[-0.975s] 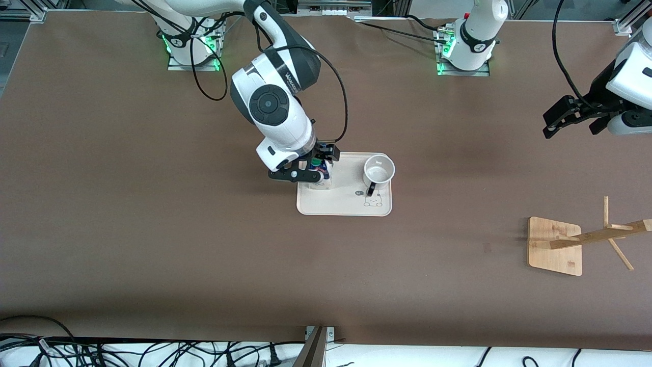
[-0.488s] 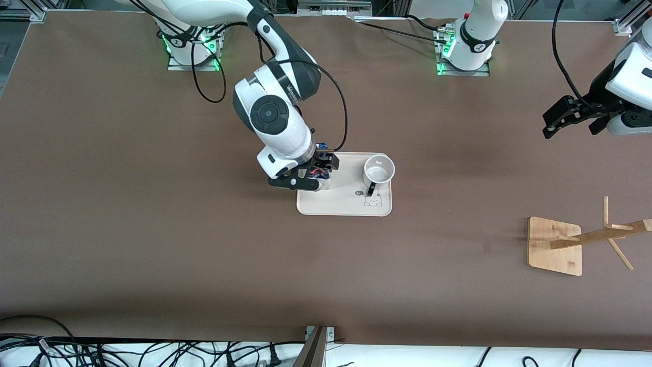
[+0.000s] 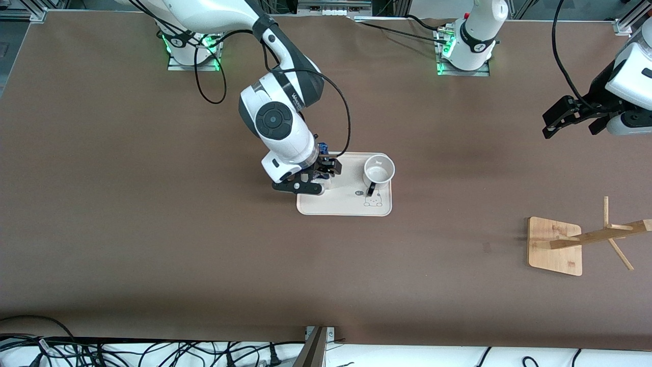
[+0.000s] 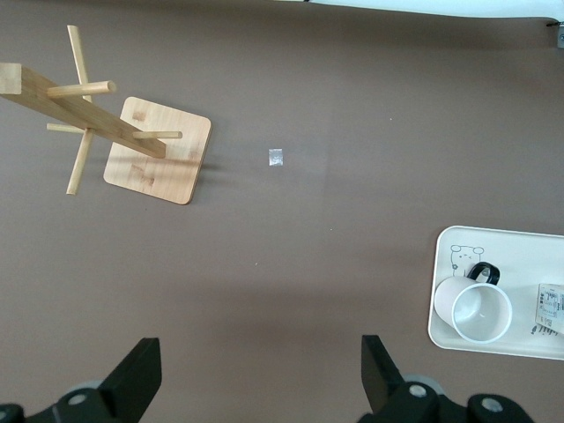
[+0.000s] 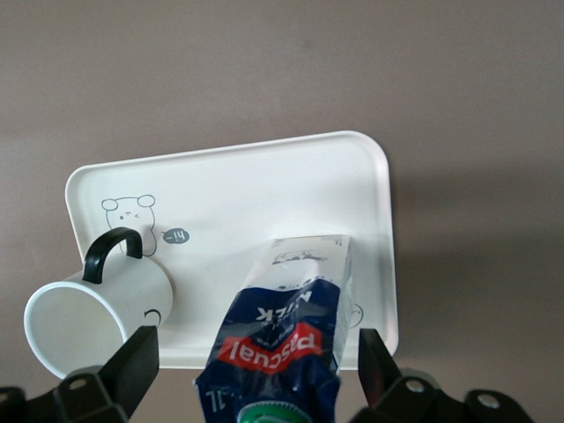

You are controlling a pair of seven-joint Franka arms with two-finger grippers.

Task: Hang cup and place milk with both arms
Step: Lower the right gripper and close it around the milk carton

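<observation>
Descent of right gripper (image 3: 305, 181) onto milk (image 5: 282, 326), noted over the last second. Wrist shifted slightly toward the front camera and toward the tray (image 3: 341, 206). Green cap seen beside the fingers a second ago, now hidden under the wrist in the front view. No shift of carton or cup (image 3: 378, 172) in that time.

Meaning for the task, as a judgement: approach nearly done, grasp itself not yet made. Closing on the carton probably next, then lift. Neither half of the task finished.

Right arm pose: reaching from its base out over the table, elbow high, wrist pointing steeply down over the tray's end nearest the right arm. Claw apart, one finger to each side of the carton, with tray showing between each fingertip and the carton in the right wrist view. No contact visible.

Milk: upright on the tray, at the right arm's end of it, between the spread fingers.

Cup: upright on the same tray, at the left arm's end, handle turned toward the front camera. Apart from the carton.

Left gripper (image 4: 260, 366): up in the air over bare table at the left arm's end, fingers wide apart, holding nothing. Waiting.

Wooden rack (image 3: 555, 246): well apart from the tray, nearer the front camera than the left gripper's spot, pegs bare.
</observation>
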